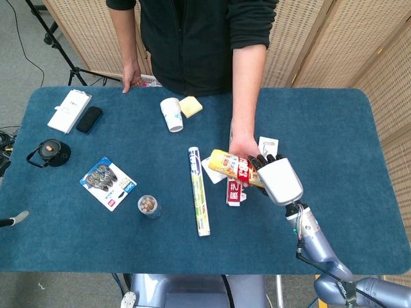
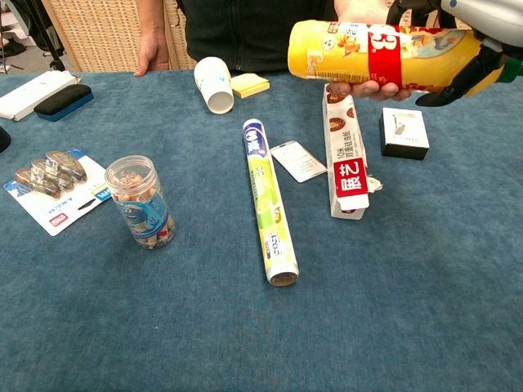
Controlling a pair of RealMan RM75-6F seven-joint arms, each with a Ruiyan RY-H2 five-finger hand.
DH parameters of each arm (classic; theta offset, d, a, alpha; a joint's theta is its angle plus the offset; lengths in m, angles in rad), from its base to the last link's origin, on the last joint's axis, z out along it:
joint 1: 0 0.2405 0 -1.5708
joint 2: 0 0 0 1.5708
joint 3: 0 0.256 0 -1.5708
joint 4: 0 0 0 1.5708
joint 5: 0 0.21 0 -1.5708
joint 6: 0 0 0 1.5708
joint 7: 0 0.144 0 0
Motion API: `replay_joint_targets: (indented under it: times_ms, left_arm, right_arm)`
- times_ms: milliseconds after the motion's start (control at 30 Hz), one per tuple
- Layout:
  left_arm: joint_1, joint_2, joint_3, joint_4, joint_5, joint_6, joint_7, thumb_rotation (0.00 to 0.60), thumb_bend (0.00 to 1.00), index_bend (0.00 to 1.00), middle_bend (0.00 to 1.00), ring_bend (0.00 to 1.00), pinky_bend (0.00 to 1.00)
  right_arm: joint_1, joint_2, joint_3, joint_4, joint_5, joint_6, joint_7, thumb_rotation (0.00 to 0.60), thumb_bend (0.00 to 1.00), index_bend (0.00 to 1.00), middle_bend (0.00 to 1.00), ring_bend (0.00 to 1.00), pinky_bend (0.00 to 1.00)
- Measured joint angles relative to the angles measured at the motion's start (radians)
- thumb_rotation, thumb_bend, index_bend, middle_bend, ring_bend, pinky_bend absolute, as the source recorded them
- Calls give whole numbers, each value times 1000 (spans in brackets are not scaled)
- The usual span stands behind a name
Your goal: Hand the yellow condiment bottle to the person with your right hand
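Bottle (image 2: 380,55) above long box (image 2: 344,151), roll (image 2: 268,200) left of box, jar (image 2: 141,202) further left

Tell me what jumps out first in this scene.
The yellow condiment bottle lies sideways in the air, gripped by the robot's right hand and resting on the person's upturned palm over the table's middle. Below it on the blue table lie a long white box with a red label and a foil roll.
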Motion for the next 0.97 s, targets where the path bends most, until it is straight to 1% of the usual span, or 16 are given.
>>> replay_joint_targets:
  times_ms: [33, 67, 133, 167, 267, 333, 500, 600, 700, 800, 900, 967]
  left_arm:
    - [0, 0, 0, 0, 0, -1, 0, 600, 0, 0, 0, 0, 29]
    - [0, 0, 0, 0, -1, -2, 1, 600, 0, 0, 0, 0, 29]
    - [0, -1, 0, 0, -1, -2, 2, 600, 0, 0, 0, 0, 30]
    - [-1, -1, 1, 0, 0, -2, 3, 600, 0, 0, 0, 0, 29]
    - [-1, -1, 2, -2, 2, -3, 5, 600, 0, 0, 0, 0, 29]
    - [-1, -1, 3, -3, 3, -3, 4, 600, 0, 0, 0, 0, 29]
    - [-1, 0, 3, -2, 2, -4, -3, 600, 0, 0, 0, 0, 29]
    - [0, 1, 2, 0, 2, -4, -6, 600, 0, 0, 0, 0, 30]
    - [0, 0, 3, 1, 2, -3, -5, 600, 0, 0, 0, 0, 30]
    - [1, 0, 4, 0, 3, -2, -1, 600, 0, 0, 0, 0, 29]
    - [3, -3, 7, -3, 8, 3, 7, 600, 0, 0, 0, 0, 29]
    - [5, -5, 9, -4, 10, 6, 14, 600, 0, 0, 0, 0, 29]
  right_arm:
    - [-3, 2, -2, -7, 10, 0, -5, 600, 325, 143, 223, 289, 414]
    - [-5, 5, -3, -14, 19, -1, -9, 600, 246, 57, 108, 158, 309]
    - [-9, 15, -4, -36, 45, -2, -27, 600, 158, 1, 13, 34, 199]
    - [-11, 20, -4, -47, 58, -2, -36, 600, 122, 0, 0, 6, 165]
    - [-21, 47, -3, -76, 79, 8, -44, 600, 34, 0, 0, 0, 118]
    - [-30, 68, -3, -88, 77, 24, -38, 600, 4, 0, 0, 0, 101]
    - [-59, 122, -7, -123, 78, 52, -24, 600, 0, 0, 0, 0, 91]
    - [-96, 172, -17, -155, 77, 87, -7, 600, 0, 0, 0, 0, 85]
    - [-139, 221, -33, -175, 65, 125, 41, 600, 0, 0, 0, 0, 71]
    - [-181, 249, -52, -174, 42, 164, 120, 600, 0, 0, 0, 0, 61]
    - [-225, 264, -74, -151, 16, 207, 225, 600, 0, 0, 0, 0, 60]
    - [-256, 266, -92, -116, -7, 237, 317, 600, 0, 0, 0, 0, 60]
